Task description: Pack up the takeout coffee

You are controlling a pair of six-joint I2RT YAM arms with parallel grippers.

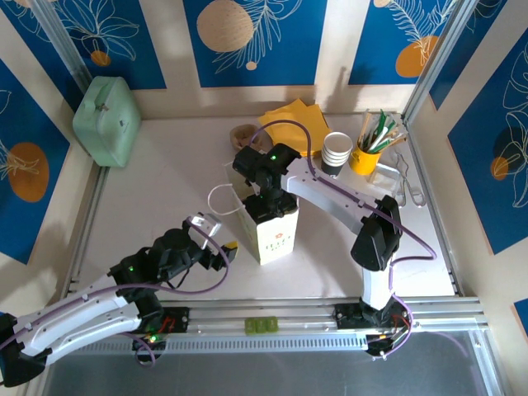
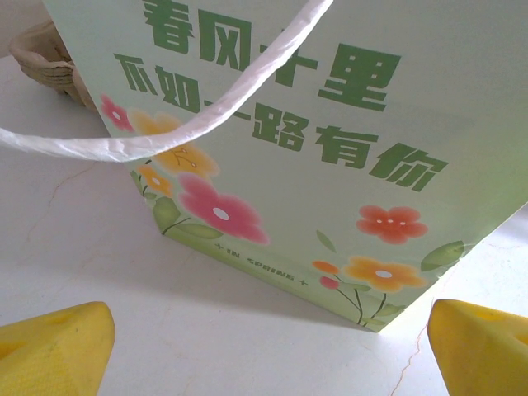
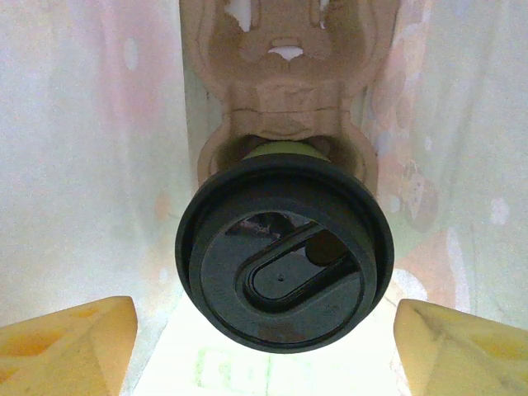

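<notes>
Left arm (image 1: pixel 78 313), right arm (image 1: pixel 330 194): white links, black joints, purple cables, green lights. Left gripper (image 2: pixel 268 346), right gripper (image 3: pixel 264 346): yellow wedge pads.

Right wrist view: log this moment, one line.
black-lidded green paper cup: in flowered paper bag; right gripper: open above it; left gripper: open

Lab test cell dressed as café, aluminium frame rails (image 1: pixel 445 307), blue floral panels (image 1: pixel 289 41), stacked cups (image 1: pixel 337 153)

My top camera looks down from behind the arm bases over the whole table (image 1: pixel 165 181). Left wrist camera sits low, close to the printed side of the bag (image 2: pixel 330 165); right wrist camera looks inside it. All 3 share that bag.
</notes>
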